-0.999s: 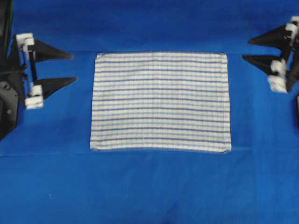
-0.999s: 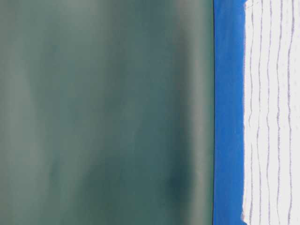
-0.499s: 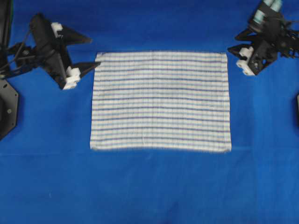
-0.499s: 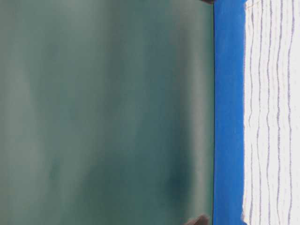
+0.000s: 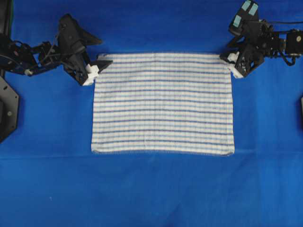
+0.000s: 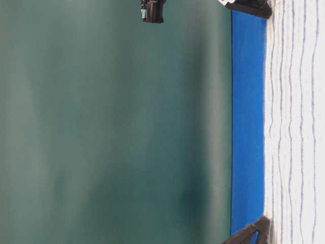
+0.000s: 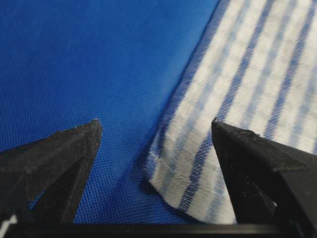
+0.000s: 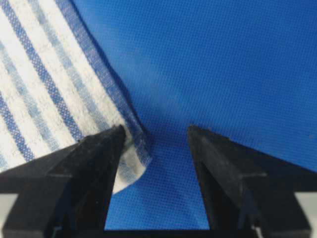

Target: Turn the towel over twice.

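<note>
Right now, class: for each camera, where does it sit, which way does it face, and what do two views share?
Overhead: above, facing down on the towel, left hand and right hand at its far corners.
Table-level: low and sideways, along the table covering.
Left wrist: behind that open hand, over one corner.
Right wrist: behind its open hand, over the other.
Shared: the striped towel.

Towel [image 5: 163,103]: white rectangular cloth, thin blue and dark-blue stripes running left-right; lies flat, spread open, centre of overhead frame, slightly above middle, edges hemmed.
</note>
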